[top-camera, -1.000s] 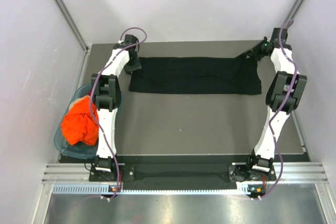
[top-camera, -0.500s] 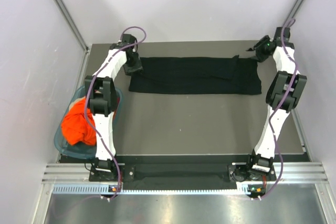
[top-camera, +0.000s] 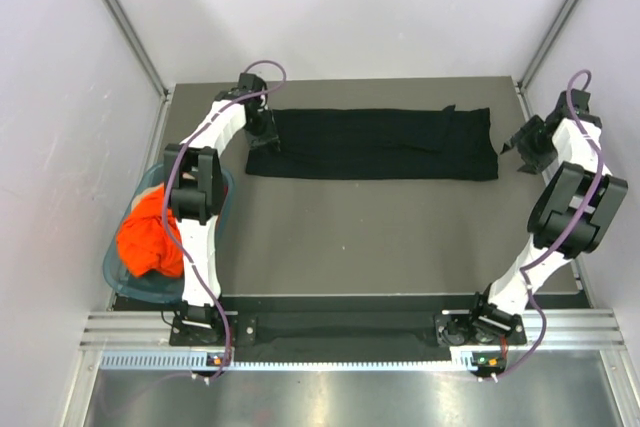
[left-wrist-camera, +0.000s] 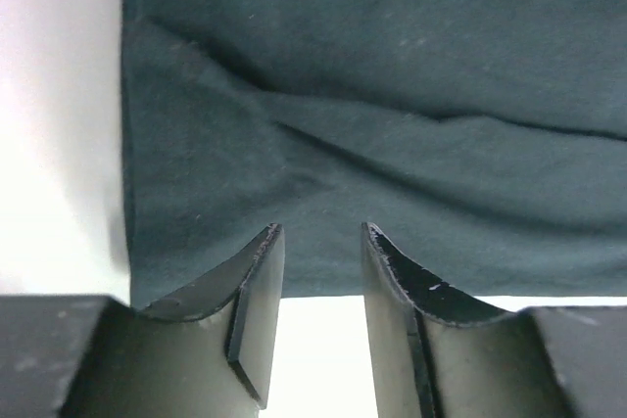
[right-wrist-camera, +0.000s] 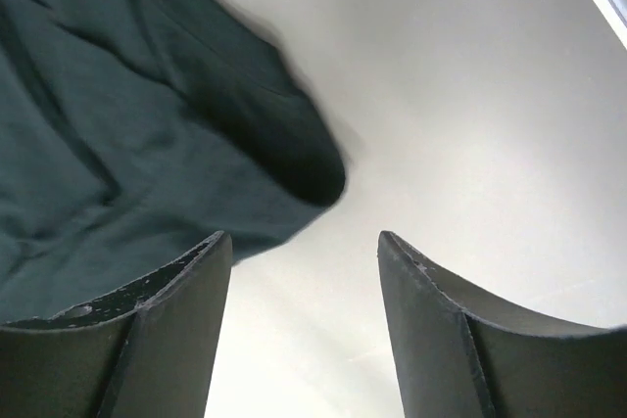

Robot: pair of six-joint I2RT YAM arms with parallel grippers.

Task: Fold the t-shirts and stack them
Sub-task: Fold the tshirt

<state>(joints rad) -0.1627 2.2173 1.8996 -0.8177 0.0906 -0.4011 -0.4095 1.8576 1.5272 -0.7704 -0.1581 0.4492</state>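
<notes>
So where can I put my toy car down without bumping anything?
The big bare patch of table lies between the black t-shirt and the near edge. A thin strip runs behind the shirt. Crowded: the shirt's ends, by the left claw and right claw, and the basket holding the orange t-shirt.

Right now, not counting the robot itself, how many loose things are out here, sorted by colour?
beige cloth: 1
black t-shirt: 1
orange t-shirt: 1
teal basket: 1
Total: 4
</notes>
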